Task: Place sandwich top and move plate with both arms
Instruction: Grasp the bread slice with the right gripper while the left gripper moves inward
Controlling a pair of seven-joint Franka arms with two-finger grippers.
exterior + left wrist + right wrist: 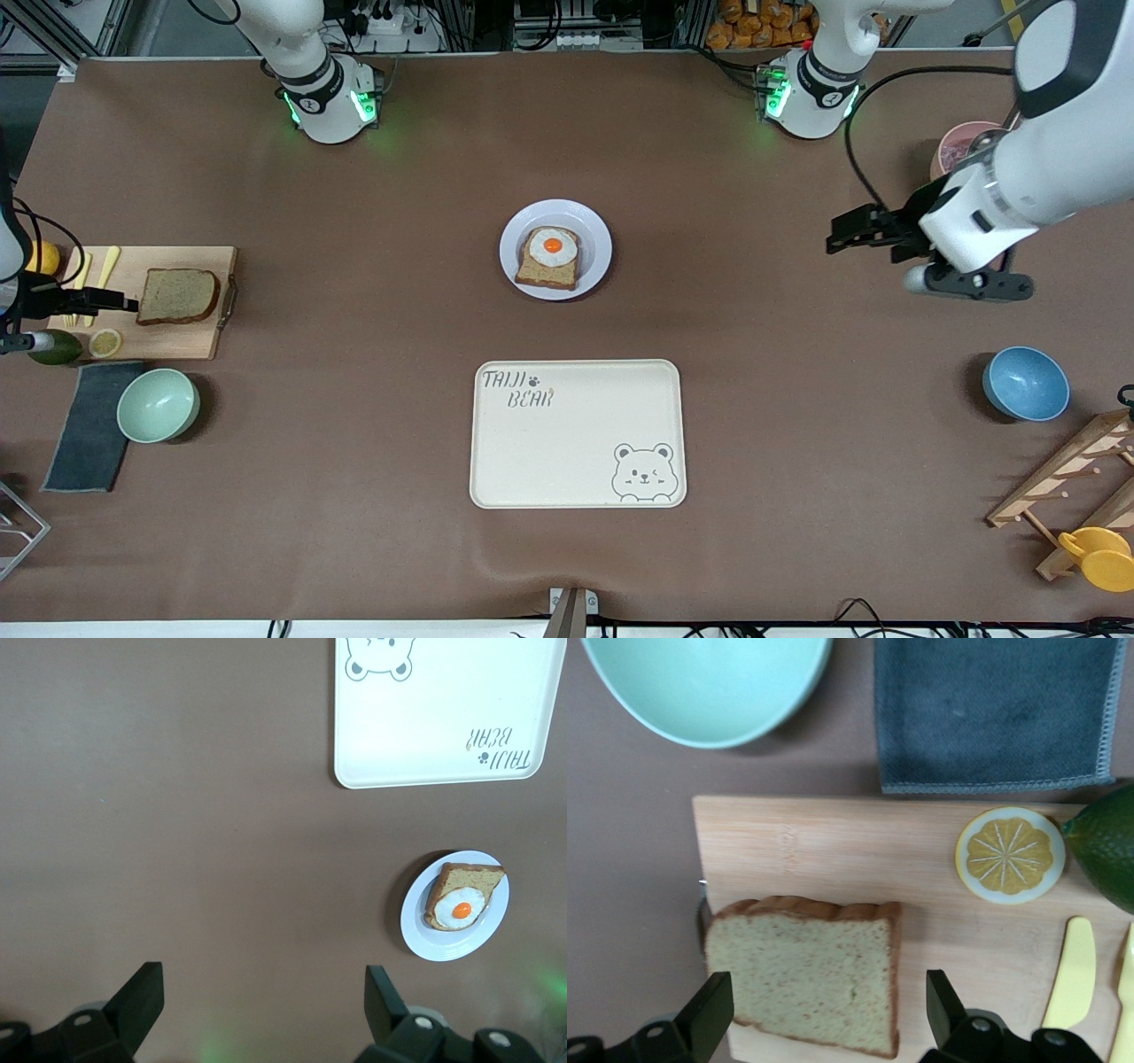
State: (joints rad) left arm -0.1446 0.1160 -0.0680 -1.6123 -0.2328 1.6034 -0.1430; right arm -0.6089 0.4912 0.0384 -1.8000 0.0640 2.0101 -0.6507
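Observation:
The sandwich top [177, 296], a plain brown bread slice, lies on a wooden cutting board [177, 344] at the right arm's end of the table. My right gripper [124, 303] is open over the board at the slice's edge. In the right wrist view the slice [802, 974] lies between the open fingers of that gripper [828, 988]. The lavender-white plate [595, 229] at the table's middle bears a bread slice with a fried egg [549, 257]. My left gripper [837, 232] is open and empty, over bare table toward the left arm's end [263, 983]. The plate [416, 930] also shows in that view.
A cream bear-printed tray [576, 461] lies nearer the camera than the plate. By the board are a mint bowl [158, 405], a dark cloth [89, 425], a lemon slice [104, 342] and an avocado [53, 347]. A blue bowl [1025, 383], wooden rack [1072, 478] and pink cup [961, 146] stand at the left arm's end.

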